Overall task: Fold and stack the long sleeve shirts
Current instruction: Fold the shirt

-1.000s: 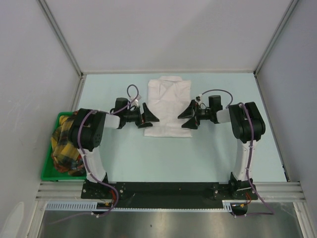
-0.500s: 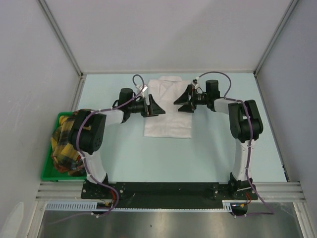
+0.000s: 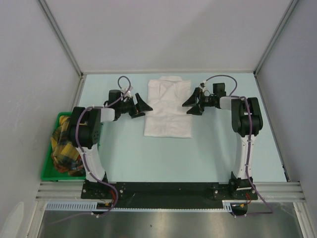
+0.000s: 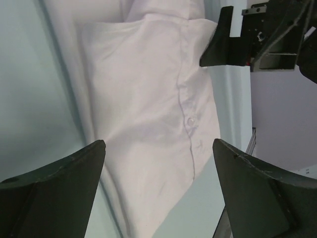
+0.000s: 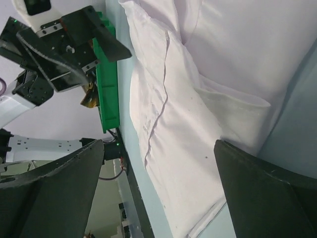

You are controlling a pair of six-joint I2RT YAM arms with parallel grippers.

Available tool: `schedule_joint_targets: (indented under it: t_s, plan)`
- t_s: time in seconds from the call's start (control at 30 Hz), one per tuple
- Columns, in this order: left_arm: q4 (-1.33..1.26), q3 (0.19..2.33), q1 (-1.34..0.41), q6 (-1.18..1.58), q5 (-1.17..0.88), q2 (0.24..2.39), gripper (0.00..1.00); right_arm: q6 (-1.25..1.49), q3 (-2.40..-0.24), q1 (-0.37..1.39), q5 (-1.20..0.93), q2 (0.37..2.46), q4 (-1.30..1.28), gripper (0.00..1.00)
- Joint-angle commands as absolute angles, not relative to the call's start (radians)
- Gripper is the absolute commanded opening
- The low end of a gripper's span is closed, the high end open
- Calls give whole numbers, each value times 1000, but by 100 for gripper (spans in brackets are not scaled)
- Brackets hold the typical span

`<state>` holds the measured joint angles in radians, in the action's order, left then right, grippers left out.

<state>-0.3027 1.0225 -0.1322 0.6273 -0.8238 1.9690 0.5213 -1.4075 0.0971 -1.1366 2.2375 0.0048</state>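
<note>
A folded white long sleeve shirt (image 3: pixel 168 110) lies flat at the table's middle back, collar at the far end. It fills the left wrist view (image 4: pixel 148 124) and the right wrist view (image 5: pixel 198 114), button placket showing. My left gripper (image 3: pixel 142 105) is open and empty just left of the shirt's upper left edge. My right gripper (image 3: pixel 190 102) is open and empty just right of its upper right edge. Each gripper shows in the other's wrist view, facing across the shirt.
A green bin (image 3: pixel 49 163) at the near left edge holds crumpled yellow and dark plaid cloth (image 3: pixel 67 146). Grey walls enclose the table on the left, back and right. The arms' bases stand on a black rail at the near edge.
Both grippers moved from over the shirt's sides toward the far end, then drew outward off the cloth to its edges. The shirt stayed flat.
</note>
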Motion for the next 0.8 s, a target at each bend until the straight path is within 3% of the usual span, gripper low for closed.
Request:
schedule_joint_targets:
  t_s: [0.0,0.2,0.47,0.67,0.77]
  plan:
    - [-313,1071,-181,557,-880,1878,96,497,-1472,112,-1124,2184,-8,100]
    - [-350,1215,-262,598,-798,2012,95,594,-1574,166,-1100,2281,123,100]
    - [-281,1319,-221,661,-629,2175,95,566,-1666,124,-1003,2453,111,98]
    - [-348,1227,-160,667,-701,2109,94,564,-1713,118,-1009,2462,72,95]
    - [-283,1198,-133,516,-759,2001,93,558,-1710,112,-1029,2386,45,93]
